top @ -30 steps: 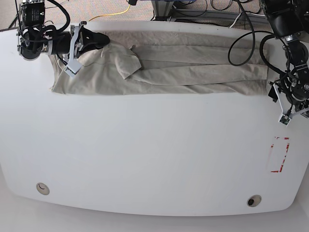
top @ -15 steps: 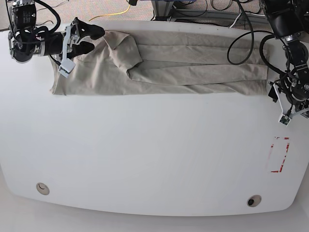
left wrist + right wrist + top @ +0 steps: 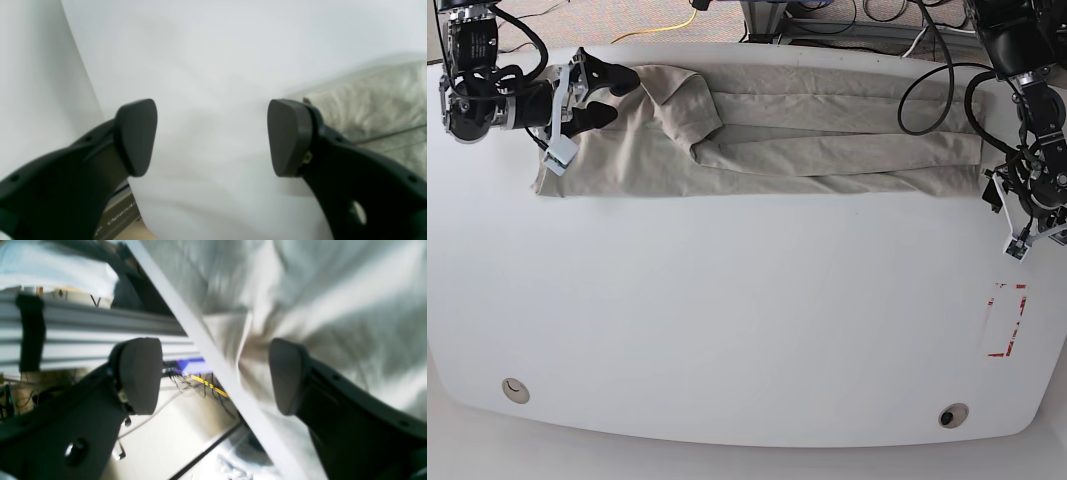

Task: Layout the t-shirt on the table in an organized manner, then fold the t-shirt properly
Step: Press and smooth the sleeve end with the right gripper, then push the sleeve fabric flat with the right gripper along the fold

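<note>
Base view, t-shirt (image 3: pixel 807 140) lying lengthwise along table (image 3: pixel 727 320) far edge, both claws wide, empty.

Both arms reach inward, the right pincer (image 3: pixel 605 92) and left pincer (image 3: pixel 213 136) each spread wide, gripping nothing.

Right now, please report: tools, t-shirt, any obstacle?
Left tool open, empty, over bare table. Right tool open at the t-shirt end, gripping nothing. T-shirt folded long along far edge. No obstacle seen.
</note>
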{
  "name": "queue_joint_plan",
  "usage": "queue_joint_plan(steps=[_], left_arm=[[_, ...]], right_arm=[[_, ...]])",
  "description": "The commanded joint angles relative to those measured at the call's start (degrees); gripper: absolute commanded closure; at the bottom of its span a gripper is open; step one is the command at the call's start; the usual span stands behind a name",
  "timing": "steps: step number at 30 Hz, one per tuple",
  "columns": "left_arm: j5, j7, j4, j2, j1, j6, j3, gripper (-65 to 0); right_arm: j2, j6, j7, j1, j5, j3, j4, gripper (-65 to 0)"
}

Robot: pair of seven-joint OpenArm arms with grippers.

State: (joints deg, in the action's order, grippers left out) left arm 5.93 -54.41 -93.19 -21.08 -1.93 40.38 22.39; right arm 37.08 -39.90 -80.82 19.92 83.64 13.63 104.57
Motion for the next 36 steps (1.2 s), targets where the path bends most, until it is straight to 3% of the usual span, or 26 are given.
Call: queue_joint_plan(steps=[1,9,12,36], left_arm=[[0.0,0.48,-1.89,-0.94,-0.92,-0.38,0.33,-46.9],[0.0,0.48,-2.07,-0.15,-0.92,-0.38,0.24,-46.9],[0.0,0.48,-2.07,-0.15,-0.92,-0.38,0.24,-46.9],[0.0,0.48,-2.07,-0.15,-0.92,-0.38,0.33,-46.9]], right_arm=[[-1.43,-0.1,0.82,-1.15,0.28,-0.22,0.7,-46.1],[-8.11,-0.1,0.82,-1.42,-9.66,-3.83,0.7,-45.8],[-9.17,-0.1,0.82,-0.63,-11.42,-4.0,0.7,-45.5],[-8.38,-0.1,0.82,-0.63,-13.44,-3.91,0.7,-45.5]])
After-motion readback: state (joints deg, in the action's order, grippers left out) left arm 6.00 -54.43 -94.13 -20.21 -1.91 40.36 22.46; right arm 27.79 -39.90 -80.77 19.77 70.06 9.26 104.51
